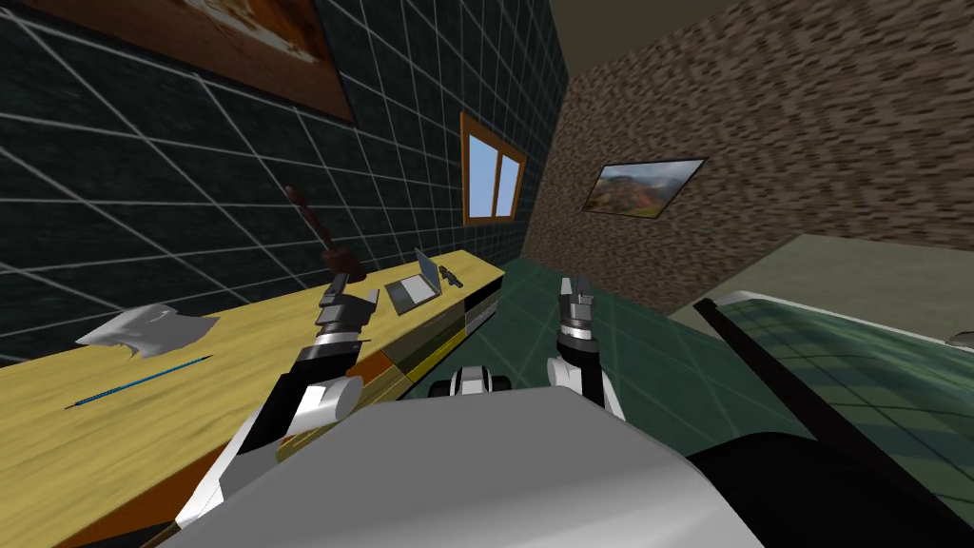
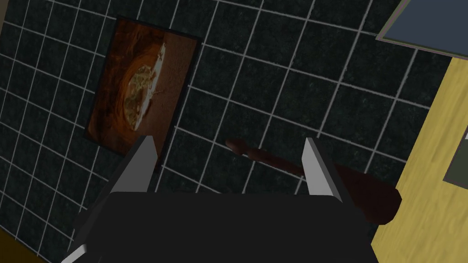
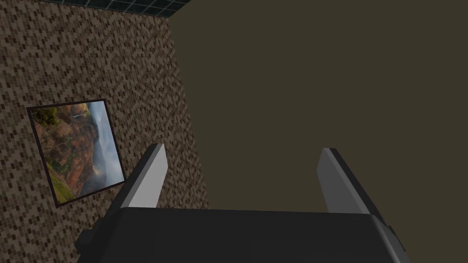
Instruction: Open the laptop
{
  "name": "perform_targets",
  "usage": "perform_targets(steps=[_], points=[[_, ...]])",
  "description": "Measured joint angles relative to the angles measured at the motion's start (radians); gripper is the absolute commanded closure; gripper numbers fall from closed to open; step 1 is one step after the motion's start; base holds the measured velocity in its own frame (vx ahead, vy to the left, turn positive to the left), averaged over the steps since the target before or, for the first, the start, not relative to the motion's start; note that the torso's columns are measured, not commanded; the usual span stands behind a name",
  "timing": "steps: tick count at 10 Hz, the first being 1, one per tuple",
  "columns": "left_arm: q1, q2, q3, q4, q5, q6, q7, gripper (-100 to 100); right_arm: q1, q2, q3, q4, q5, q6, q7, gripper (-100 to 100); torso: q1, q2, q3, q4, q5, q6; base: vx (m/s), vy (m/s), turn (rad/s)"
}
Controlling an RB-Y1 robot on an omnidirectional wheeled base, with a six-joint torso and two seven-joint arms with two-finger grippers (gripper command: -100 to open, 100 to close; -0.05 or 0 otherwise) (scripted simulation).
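A small grey laptop (image 1: 417, 283) rests on the yellow desk (image 1: 238, 342) near its far end, with the lid standing raised off the base. My left gripper (image 1: 337, 283) hovers over the desk just short of the laptop, close to a dark brown long-handled thing (image 1: 328, 243). In the left wrist view, the left gripper (image 2: 228, 139) is open and empty, facing the dark tiled wall, with the brown thing (image 2: 361, 191) just past one finger. A grey corner of the laptop (image 2: 457, 166) shows at the edge. My right gripper (image 1: 575, 285) is off the desk over the green floor, and the right gripper (image 3: 242, 147) is open and empty.
A crumpled grey sheet (image 1: 147, 330) and a blue pen (image 1: 143, 381) lie on the near part of the desk. A small dark object (image 1: 451, 276) sits beyond the laptop. The dark tiled wall (image 1: 190, 190) backs the desk. A green-topped table (image 1: 856, 362) stands at the right.
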Motion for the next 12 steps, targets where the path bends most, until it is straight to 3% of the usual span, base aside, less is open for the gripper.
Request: perform_targets(steps=[4, 7, 12], points=[[-0.004, -0.016, 0.049, 0.031, 0.075, 0.069, 0.032, -100, 0.000, 0.000, 0.000, 0.000, 0.000, 0.000, 0.000, 0, 0.001, 0.002, 0.001, 0.001, 0.001, 0.000, 0.186, -0.206, 0.134], [-0.025, -0.018, 0.114, 0.057, 0.140, 0.142, 0.054, -100, 0.000, 0.000, 0.000, 0.000, 0.000, 0.000, 0.000, 0, 0.001, 0.005, 0.003, 0.001, 0.000, 0.000, 0.199, -0.220, 0.148], [-0.043, -0.041, 0.206, 0.113, 0.231, 0.242, 0.065, -100, 0.000, 0.000, 0.000, 0.000, 0.000, 0.000, 0.000, 0, -0.001, 0.006, 0.003, 0.002, 0.000, 0.000, 0.246, -0.204, 0.133]])
